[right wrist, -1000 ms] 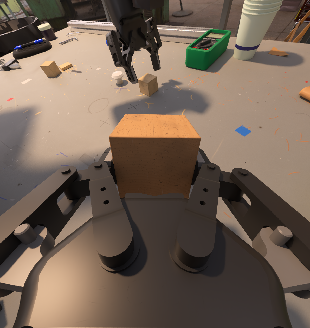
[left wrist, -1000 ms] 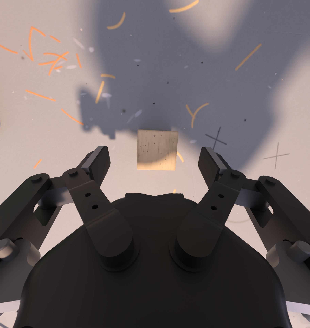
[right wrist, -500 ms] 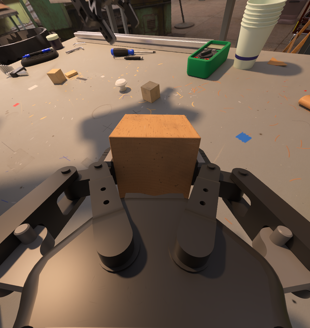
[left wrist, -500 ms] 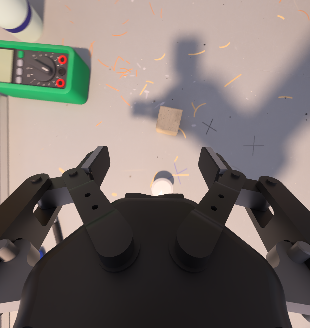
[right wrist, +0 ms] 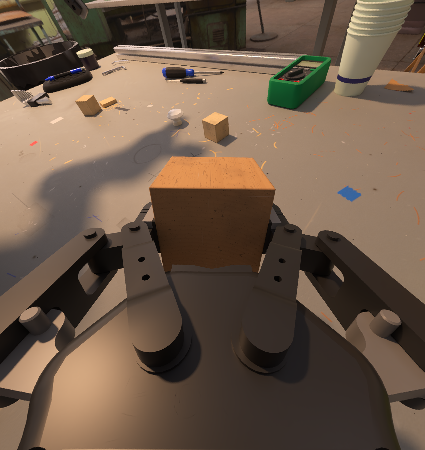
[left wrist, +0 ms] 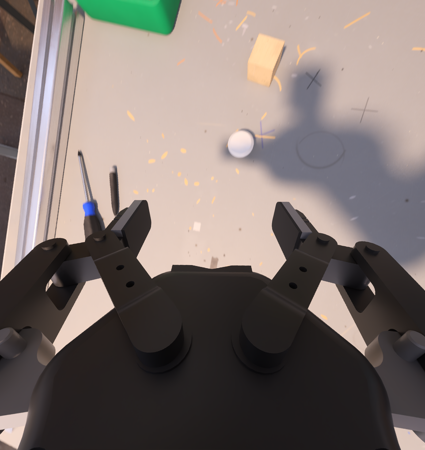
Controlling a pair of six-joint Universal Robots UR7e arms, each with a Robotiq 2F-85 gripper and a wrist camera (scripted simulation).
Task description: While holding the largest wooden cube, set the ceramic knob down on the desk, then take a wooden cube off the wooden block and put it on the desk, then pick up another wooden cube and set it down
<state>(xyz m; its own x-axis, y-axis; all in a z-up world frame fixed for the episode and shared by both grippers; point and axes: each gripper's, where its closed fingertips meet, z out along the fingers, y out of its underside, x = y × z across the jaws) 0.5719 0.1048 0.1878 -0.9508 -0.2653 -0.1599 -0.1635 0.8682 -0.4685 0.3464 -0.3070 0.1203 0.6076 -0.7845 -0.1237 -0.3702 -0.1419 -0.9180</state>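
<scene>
My left claw [left wrist: 210,219] had climbed away, wide open and empty; my right claw [right wrist: 211,219] gripped the largest cube [right wrist: 211,211]. Three cubes counted; only the right wrist view showed the far cube [right wrist: 87,104].

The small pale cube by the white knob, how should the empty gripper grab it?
Come straight down from above and close the fingers on two opposite flat side faces of the small pale cube. It sits flat on the desk with free space all around, apart from the ceramic knob.
</scene>
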